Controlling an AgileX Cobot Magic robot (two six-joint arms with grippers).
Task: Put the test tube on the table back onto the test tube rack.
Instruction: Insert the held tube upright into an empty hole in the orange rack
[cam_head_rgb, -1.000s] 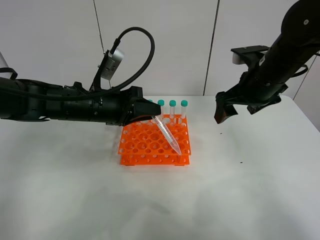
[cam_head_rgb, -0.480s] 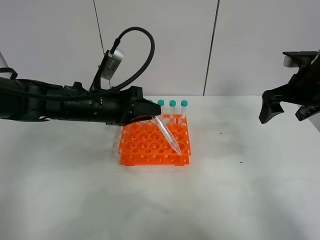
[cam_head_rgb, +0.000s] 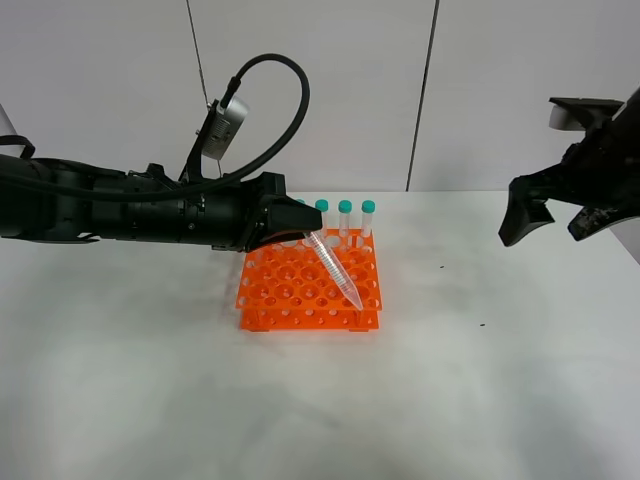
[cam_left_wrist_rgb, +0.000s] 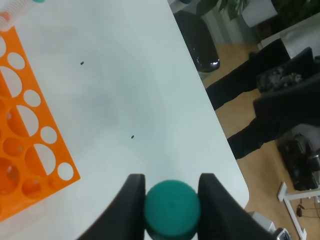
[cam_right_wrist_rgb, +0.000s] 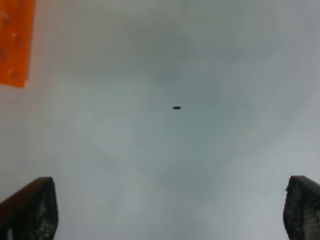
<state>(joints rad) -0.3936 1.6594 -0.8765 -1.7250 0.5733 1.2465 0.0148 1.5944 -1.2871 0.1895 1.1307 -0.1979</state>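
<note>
Slanting over the orange test tube rack (cam_head_rgb: 266, 300), the test tube (cam_head_rgb: 335, 268) is held by its teal cap in the left gripper (cam_left_wrist_rgb: 171, 200), tip lowest, right gripper (cam_right_wrist_rgb: 165, 207) spread wide, well apart above the white table (cam_head_rgb: 480, 385).

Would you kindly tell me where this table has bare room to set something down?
The table is bare along the near edge in front of the test tube rack, and right of the rack, below the raised open right hand. Crowded: over the rack, where the left hand holds a test tube slanted, with capped tubes behind.
</note>
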